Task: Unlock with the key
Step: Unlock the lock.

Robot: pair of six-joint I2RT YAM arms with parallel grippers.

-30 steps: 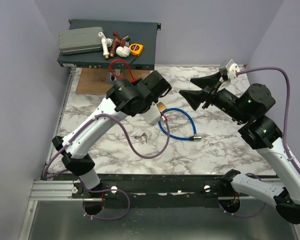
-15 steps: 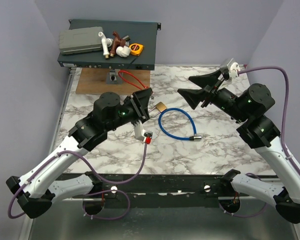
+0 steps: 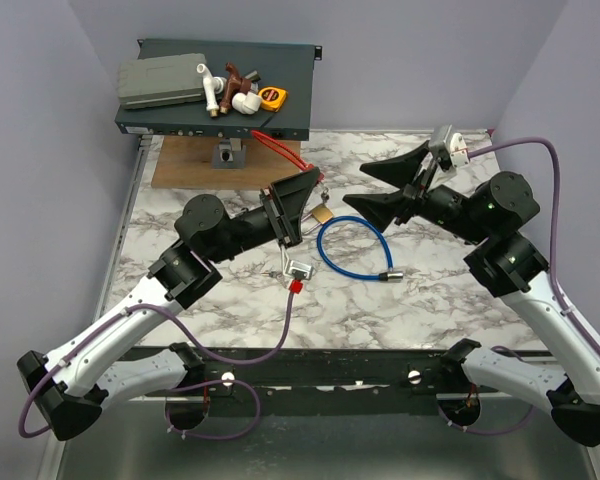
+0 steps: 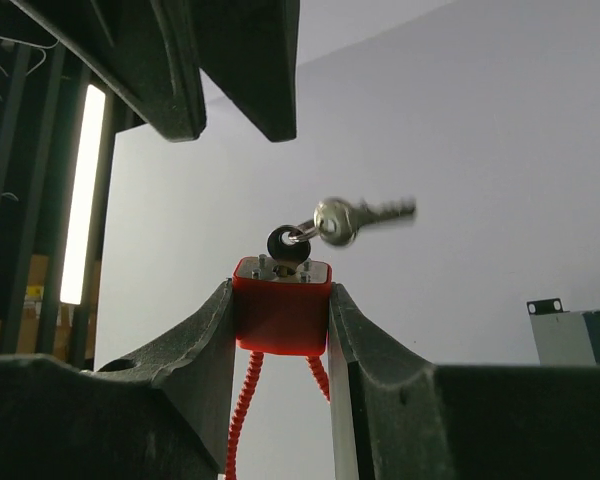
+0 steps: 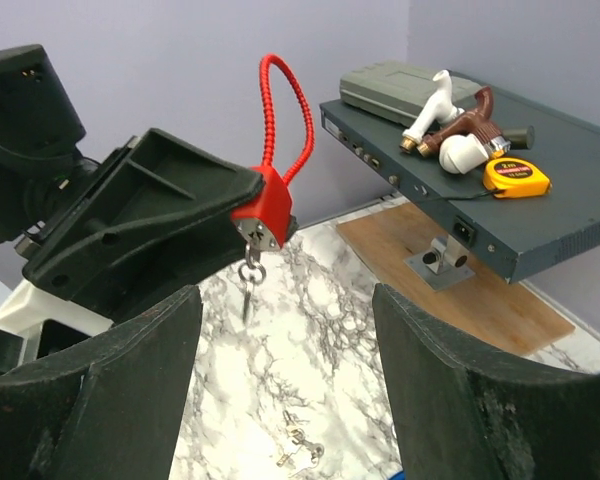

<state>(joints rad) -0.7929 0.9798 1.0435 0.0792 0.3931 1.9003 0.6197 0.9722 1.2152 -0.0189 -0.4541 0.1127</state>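
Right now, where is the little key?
In the right wrist view the key dangles left of centre, just under the red block pinched in the left end effector, above the marble table.

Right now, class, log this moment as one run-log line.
left gripper: shut on red cable lock, held aloft | key: dangling from lock | right gripper: open, facing lock, not touching

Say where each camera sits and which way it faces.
Top external: above and behind, looking down on the table; left arm, right arm show.
Left wrist: on its arm, tilted up at the wall; left gripper clamps the red lock, key dangling.
Right wrist: on its arm, facing that gripper; open right gripper frames it.
Shared: both wrists see lock and key.
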